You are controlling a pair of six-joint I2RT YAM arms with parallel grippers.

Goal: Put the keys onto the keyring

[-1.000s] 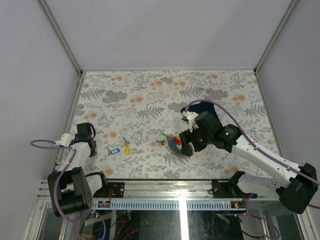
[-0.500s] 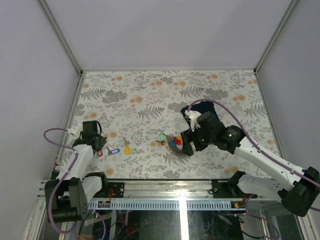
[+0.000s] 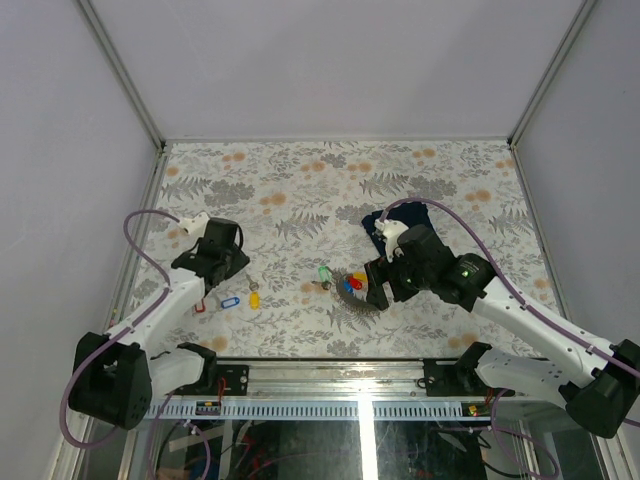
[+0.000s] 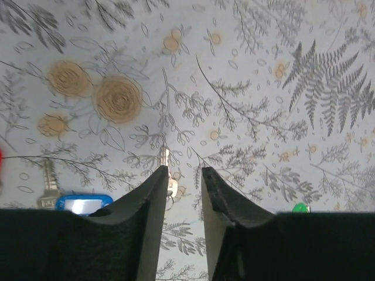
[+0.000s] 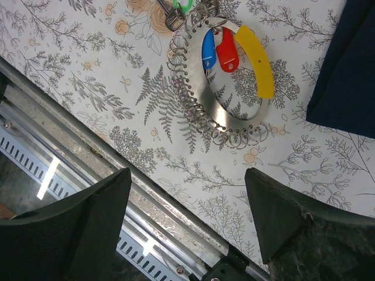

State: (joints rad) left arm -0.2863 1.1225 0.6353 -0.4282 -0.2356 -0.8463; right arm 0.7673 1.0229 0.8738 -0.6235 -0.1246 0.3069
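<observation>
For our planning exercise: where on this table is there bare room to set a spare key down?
Free: the far half of the table, beyond the navy cloth. Crowded: the near strip, from the loose red key to the keyring.

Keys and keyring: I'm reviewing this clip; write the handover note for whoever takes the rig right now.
Left end effector: slightly open, empty, over the yellow-tagged key.
Right end effector: wide open, empty, above the keyring.
Blue-tagged key lies loose beside the yellow one. Green-tagged key touches the keyring's rim; attached or not is unclear.
Done: nothing confirmed.
Left: thread the red, blue and yellow keys, check the green.
</observation>
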